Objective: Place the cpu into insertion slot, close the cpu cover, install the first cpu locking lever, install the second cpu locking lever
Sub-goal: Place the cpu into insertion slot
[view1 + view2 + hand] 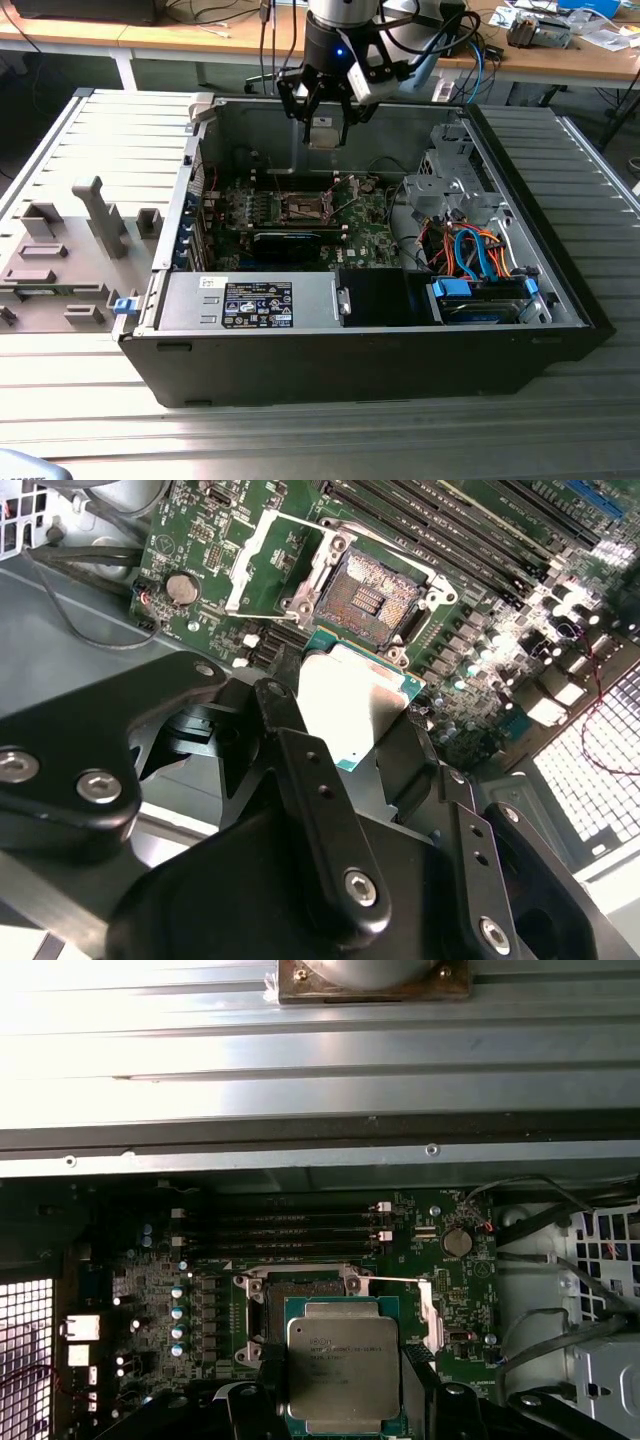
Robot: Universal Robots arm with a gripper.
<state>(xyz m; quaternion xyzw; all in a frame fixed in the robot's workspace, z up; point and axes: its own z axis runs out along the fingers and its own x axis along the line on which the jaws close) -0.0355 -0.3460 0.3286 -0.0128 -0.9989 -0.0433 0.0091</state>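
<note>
Pointing straight down over pc case (pixel 300 370) | gripper (pixel 325 128) clamped on cpu (pixel 345 1360) | cpu up clear of insertion slot (pixel 372 598), no contact

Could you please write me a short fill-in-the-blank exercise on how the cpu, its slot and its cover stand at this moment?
1. The small flat silver-grey cpu is ____ by the black gripper, above the green circuit board.
2. The square black insertion slot with its silver rim is ____, with no chip in it.
3. The thin square silver cpu cover is swung ____, lying beside the slot and not over it.

Missing words: held; empty; open.
</note>
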